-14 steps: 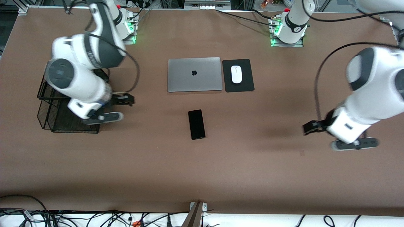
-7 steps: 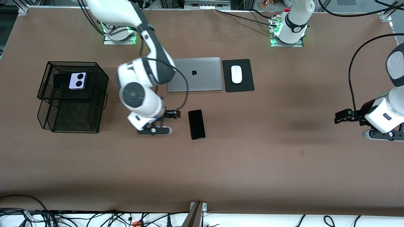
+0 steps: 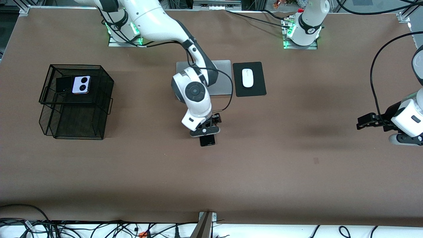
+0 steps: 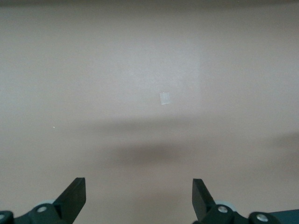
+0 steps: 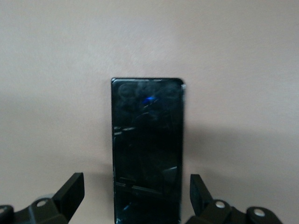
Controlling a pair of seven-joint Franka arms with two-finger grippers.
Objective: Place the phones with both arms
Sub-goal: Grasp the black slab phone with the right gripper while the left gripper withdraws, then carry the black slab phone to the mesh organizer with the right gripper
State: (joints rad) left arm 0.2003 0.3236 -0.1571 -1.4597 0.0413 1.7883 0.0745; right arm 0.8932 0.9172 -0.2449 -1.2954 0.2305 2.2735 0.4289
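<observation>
— What just changed?
— My right gripper has swung from the wire basket to hang over the long black slab phone, fingers spread, the phone lying flat on the table between them.
— Meaning?
— The two flip phones sit on the basket; only the slab is left, I judge. My left gripper waits spread over bare table.

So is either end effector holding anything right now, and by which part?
Nothing is held. The right end effector is open over the long black phone; the left end effector is open over bare table.
</observation>
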